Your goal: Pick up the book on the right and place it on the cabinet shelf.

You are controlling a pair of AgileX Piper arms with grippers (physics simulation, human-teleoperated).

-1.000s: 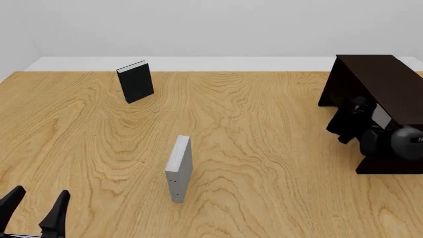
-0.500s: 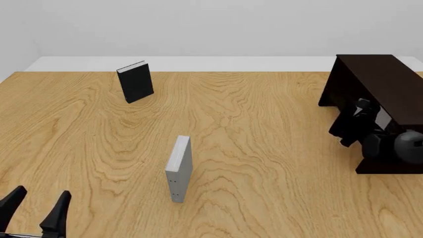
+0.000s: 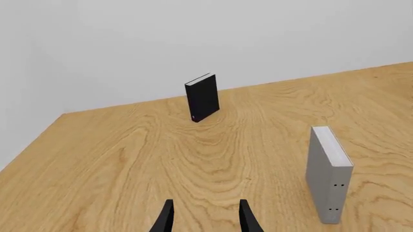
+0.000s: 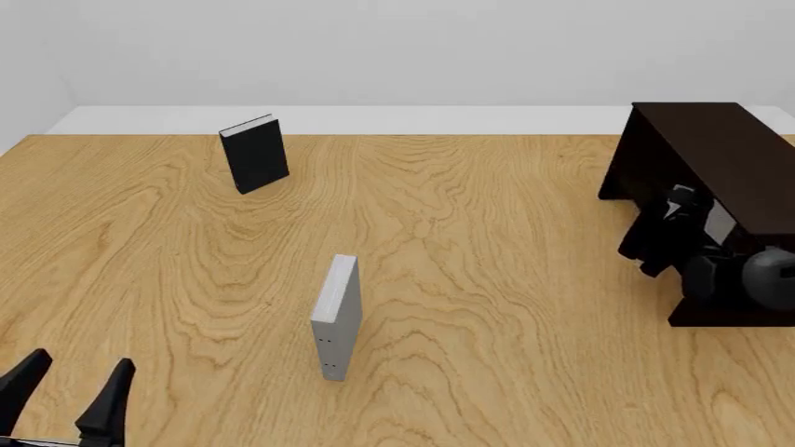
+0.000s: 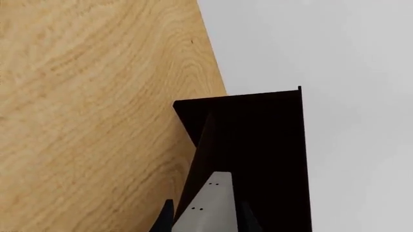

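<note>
Book (image 5: 208,205) clamped in right gripper (image 5: 205,218), held inside cabinet (image 4: 714,154) opening. Left gripper (image 4: 69,391) held apart, low over counter (image 4: 497,279).

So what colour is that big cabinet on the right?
Very dark brown, almost black cabinet; front view shows it best.

The right claw (image 5: 205,220) is gripping the grey book (image 5: 208,205) between its fingers — the book is reaching into the dark cabinet (image 5: 258,145), which is standing on the wooden table (image 5: 84,121).
</note>
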